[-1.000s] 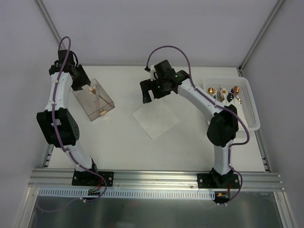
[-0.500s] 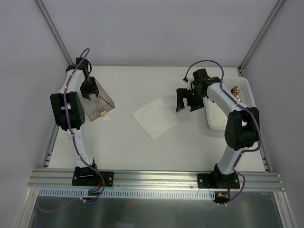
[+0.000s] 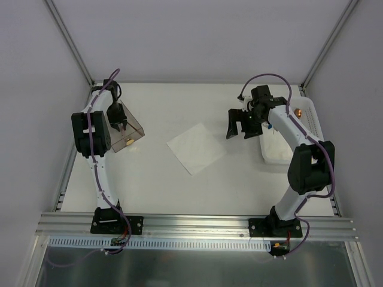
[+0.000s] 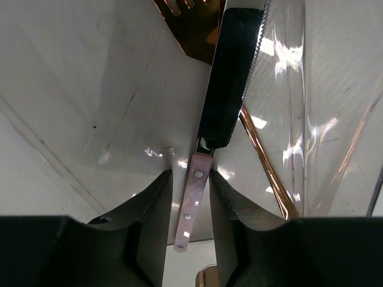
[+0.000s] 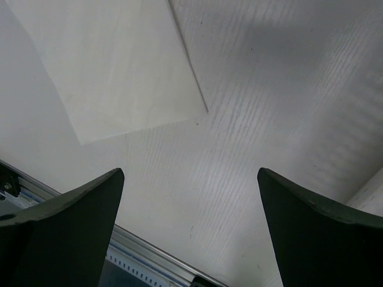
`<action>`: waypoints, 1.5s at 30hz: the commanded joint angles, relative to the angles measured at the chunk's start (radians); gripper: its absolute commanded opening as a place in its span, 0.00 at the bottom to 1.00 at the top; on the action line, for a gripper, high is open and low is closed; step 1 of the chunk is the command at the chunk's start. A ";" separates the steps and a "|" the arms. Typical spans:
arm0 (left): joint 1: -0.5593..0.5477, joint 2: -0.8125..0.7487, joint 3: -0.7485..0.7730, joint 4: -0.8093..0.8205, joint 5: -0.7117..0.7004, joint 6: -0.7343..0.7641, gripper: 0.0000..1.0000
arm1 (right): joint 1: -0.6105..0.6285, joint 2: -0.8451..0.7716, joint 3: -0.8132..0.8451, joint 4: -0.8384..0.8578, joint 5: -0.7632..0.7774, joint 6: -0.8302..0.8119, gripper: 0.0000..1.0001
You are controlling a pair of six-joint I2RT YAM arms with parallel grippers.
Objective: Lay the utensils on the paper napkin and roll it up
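In the left wrist view a knife (image 4: pixel 230 78) with a dark shiny blade and a riveted copper handle lies inside the clear plastic box (image 3: pixel 133 127). My left gripper (image 4: pixel 190 174) reaches into the box, its jaws narrowed around the handle with a thin gap still showing on the left side. A copper fork (image 4: pixel 191 24) and another copper handle (image 4: pixel 269 173) lie beside the knife. The white paper napkin (image 3: pixel 196 148) lies flat mid-table, bare. My right gripper (image 3: pixel 239 125) hovers wide open right of it, holding nothing; a corner of the napkin (image 5: pixel 114 66) shows beneath it.
A white perforated basket (image 3: pixel 312 122) stands at the right edge, partly hidden by the right arm, with a copper piece (image 3: pixel 297 111) showing in it. The metal rail (image 5: pixel 149 257) marks the table's near edge. Grey walls close in the back and sides.
The left gripper dropped deeper into the clear box and narrowed its jaws around the knife handle. The right arm swung from above the napkin toward the basket, then barely moved.
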 commanded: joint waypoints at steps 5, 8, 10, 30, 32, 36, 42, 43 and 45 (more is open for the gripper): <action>-0.012 0.016 0.013 -0.025 -0.035 0.010 0.19 | -0.027 0.002 0.040 -0.023 -0.022 -0.009 0.99; -0.014 0.002 -0.001 -0.023 -0.041 -0.001 0.01 | -0.033 0.013 0.050 -0.025 -0.031 -0.009 0.99; -0.015 -0.026 -0.007 -0.023 -0.038 -0.008 0.00 | -0.035 0.016 0.055 -0.026 -0.038 -0.009 0.99; -0.205 -0.408 0.152 -0.112 0.006 -0.134 0.00 | -0.091 0.005 0.043 -0.037 -0.092 -0.011 0.99; -0.299 -0.379 0.186 -0.112 0.029 -0.200 0.00 | -0.107 -0.001 0.032 -0.037 -0.101 -0.005 0.99; -0.440 -0.236 0.269 -0.119 0.069 -0.292 0.00 | -0.142 -0.019 0.004 -0.039 -0.097 -0.006 0.99; -0.593 -0.058 0.372 -0.158 0.086 -0.421 0.00 | -0.180 -0.041 -0.026 -0.035 -0.095 -0.005 0.99; -0.610 -0.038 0.384 -0.163 0.089 -0.428 0.00 | -0.183 -0.045 -0.028 -0.035 -0.092 -0.005 0.99; -0.652 0.002 0.408 -0.166 0.095 -0.432 0.00 | -0.185 -0.046 -0.031 -0.037 -0.089 -0.006 0.99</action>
